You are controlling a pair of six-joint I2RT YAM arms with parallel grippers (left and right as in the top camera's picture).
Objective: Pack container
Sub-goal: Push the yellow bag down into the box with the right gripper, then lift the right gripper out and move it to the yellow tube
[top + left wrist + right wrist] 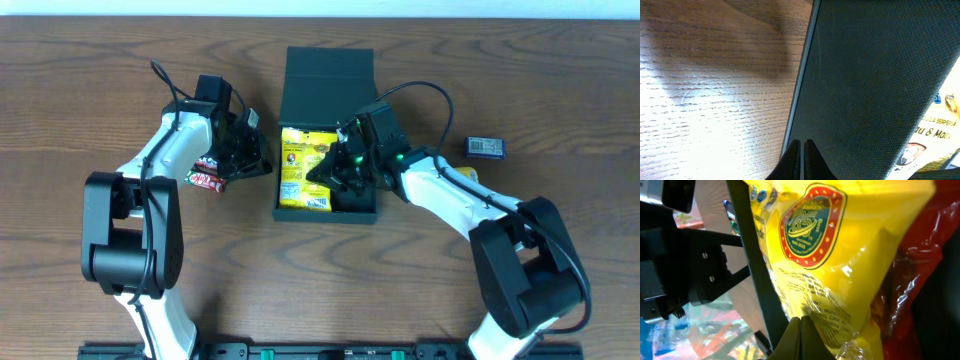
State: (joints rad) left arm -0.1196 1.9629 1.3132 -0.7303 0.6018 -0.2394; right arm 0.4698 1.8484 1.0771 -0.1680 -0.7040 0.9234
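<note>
from overhead, the container (328, 85) sits mid-counter (80, 70) with its lid flap open on the far side, its long axis running straight away from the robot. a yellow packet (303, 165) lies lengthwise in the container's left half. the right hand (328, 175) is down inside the container, over that packet. the left hand (258, 163) hovers just outside the container's left wall, and a red-and-white bar (207, 180) lies on the counter beside that hand, on its side away from the container. a small dark-blue packet (485, 147) lies well off the container's right side. in the left wrist view the fingers (792, 160) are pressed together and empty, with the container's outer wall close ahead. in the right wrist view the fingers (795, 335) are drawn to a point against the yellow packet. i cannot tell whether any film is pinched between them. a red wrapper (920, 280) lies just beyond the yellow packet. i'd judge the bar is the left hand's job: turn away from the container, then lift it over the left wall.
</note>
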